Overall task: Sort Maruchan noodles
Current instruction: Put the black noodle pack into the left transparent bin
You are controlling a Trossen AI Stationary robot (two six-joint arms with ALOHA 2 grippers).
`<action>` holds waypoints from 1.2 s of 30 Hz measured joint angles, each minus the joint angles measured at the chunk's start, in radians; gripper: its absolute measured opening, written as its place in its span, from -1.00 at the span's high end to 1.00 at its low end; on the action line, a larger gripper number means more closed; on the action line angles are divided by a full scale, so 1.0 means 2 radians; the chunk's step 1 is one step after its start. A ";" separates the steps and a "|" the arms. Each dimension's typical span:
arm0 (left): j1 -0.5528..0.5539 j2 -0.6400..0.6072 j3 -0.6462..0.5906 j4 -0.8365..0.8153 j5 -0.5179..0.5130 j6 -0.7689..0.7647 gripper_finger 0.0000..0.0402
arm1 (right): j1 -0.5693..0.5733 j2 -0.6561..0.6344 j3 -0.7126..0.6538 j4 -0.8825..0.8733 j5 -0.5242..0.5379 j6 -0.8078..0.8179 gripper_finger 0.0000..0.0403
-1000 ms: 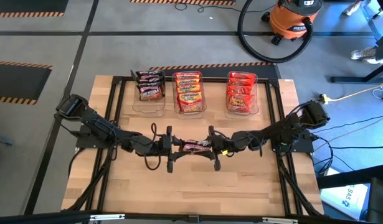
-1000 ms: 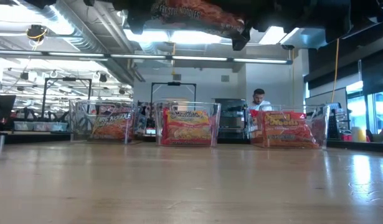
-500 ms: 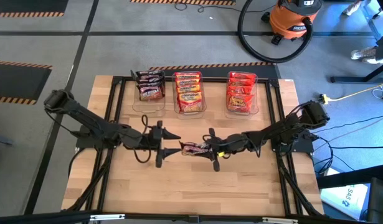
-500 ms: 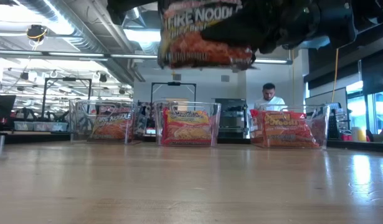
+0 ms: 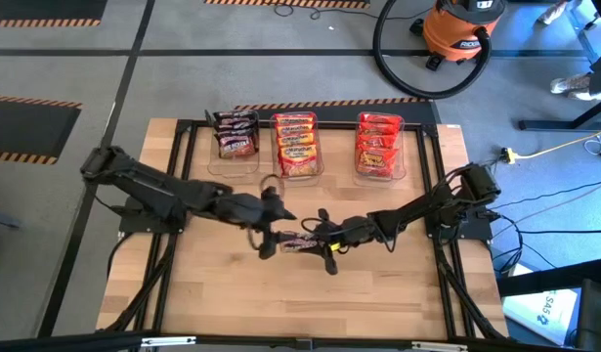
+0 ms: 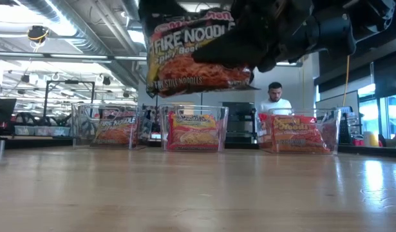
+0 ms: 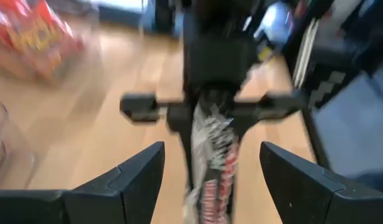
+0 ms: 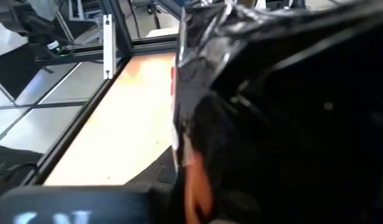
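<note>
Glossy dark purple-black ramen packet (image 5: 300, 241) hanging above mid-table, pinched at one end by right gripper (image 5: 324, 238), left gripper (image 5: 268, 235) spread wide just beside it; risk of slipping from that single end-pinch before reaching clear plastic tubs (image 5: 235, 160).

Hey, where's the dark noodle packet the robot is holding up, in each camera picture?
High view: dark noodle packet at table centre, in the right hand.
Low view: packet hangs at top centre, above the middle tub.
Left wrist view: packet seen edge-on, between the open left hand's fingers.
Right wrist view: crinkled dark wrapper fills the right side.
Shared landmark: the wooden table.
</note>
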 joint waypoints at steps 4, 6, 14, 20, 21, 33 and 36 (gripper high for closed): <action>0.021 0.055 0.061 -0.072 0.055 -0.016 -0.28 | 0.000 0.000 0.009 -0.010 -0.005 0.000 0.49; 0.028 0.078 0.086 -0.094 0.085 -0.024 -0.28 | 0.000 0.000 0.009 -0.013 -0.005 0.000 0.48; 0.036 0.146 0.144 -0.152 0.128 -0.024 -0.28 | 0.000 0.000 0.009 -0.021 -0.002 0.000 0.49; 0.041 0.169 0.144 -0.159 0.119 -0.024 -0.27 | 0.000 0.000 0.009 -0.022 -0.001 0.001 0.50; 0.041 0.171 0.144 -0.158 0.120 -0.024 -0.26 | 0.000 0.000 0.009 -0.022 -0.001 0.001 0.50; 0.041 0.173 0.144 -0.159 0.119 -0.022 0.28 | 0.000 0.000 0.009 -0.019 -0.001 0.002 0.39; 0.039 0.173 0.144 -0.159 0.113 -0.022 0.45 | 0.000 0.000 0.009 -0.016 -0.001 0.005 0.30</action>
